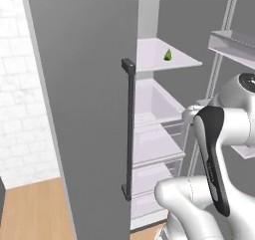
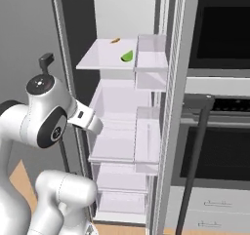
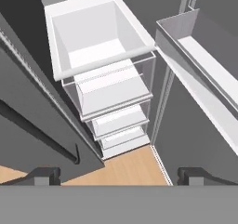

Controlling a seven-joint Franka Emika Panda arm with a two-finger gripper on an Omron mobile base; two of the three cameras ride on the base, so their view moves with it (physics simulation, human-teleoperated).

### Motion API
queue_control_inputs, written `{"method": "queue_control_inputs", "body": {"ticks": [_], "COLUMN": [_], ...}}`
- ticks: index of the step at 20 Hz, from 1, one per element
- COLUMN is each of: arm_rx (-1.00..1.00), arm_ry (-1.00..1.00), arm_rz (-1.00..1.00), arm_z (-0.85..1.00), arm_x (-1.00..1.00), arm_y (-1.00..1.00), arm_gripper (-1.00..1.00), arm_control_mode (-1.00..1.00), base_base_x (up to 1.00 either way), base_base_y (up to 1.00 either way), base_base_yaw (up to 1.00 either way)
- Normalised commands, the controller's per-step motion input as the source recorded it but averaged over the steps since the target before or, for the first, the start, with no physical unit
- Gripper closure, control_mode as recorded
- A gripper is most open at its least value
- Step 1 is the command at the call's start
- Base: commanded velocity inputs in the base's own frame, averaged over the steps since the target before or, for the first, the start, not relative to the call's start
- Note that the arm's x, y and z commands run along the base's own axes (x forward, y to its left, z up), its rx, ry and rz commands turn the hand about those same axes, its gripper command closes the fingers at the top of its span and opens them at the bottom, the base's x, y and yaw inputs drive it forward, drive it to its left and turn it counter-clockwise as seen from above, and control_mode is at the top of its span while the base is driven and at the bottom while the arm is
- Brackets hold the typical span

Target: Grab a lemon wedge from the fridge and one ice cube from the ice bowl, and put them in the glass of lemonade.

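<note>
Fridge (image 1: 84,109): matt grey door panels, smooth and without sheen; long bar handle (image 1: 130,129) in dark matt finish, likely metal or plastic. Shelves (image 2: 105,56): smooth white, plastic-looking, with a faint satin sheen. Drawers (image 3: 111,90): clear, glass-like plastic with white rims. Door bins (image 2: 149,61): translucent pale plastic, smooth. Lemon wedge (image 2: 127,56): yellow-green, smooth, slightly glossy. Oven (image 2: 219,29): black glossy front with light grey bar handle (image 2: 193,166). Floor (image 3: 130,169): light wood, smooth. Wall (image 1: 20,84): white painted brick, rough in texture.
</note>
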Motion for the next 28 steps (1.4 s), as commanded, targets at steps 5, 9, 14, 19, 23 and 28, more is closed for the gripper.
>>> {"method": "queue_control_inputs", "body": {"ticks": [5,9,14,19,23,28], "arm_rx": [0.00,0.00,0.00,0.00,0.00,0.00], "arm_ry": [0.00,0.00,0.00,0.00,0.00,0.00], "arm_rz": [0.00,0.00,0.00,0.00,0.00,0.00], "arm_z": [0.00,0.00,0.00,0.00,0.00,0.00], "arm_x": [0.00,0.00,0.00,0.00,0.00,0.00], "arm_y": [0.00,0.00,0.00,0.00,0.00,0.00], "arm_gripper": [-1.00,-1.00,-1.00,-1.00,-1.00,-1.00], "arm_control_mode": [1.00,1.00,1.00,1.00,1.00,1.00], "base_base_x": [0.69,0.68,0.45,0.10,0.00,0.05], "base_base_y": [0.00,-0.07,-0.34,-0.17,-0.39,-0.05], "base_base_yaw": [-0.02,-0.01,0.01,0.00,-0.06,-0.07]}}
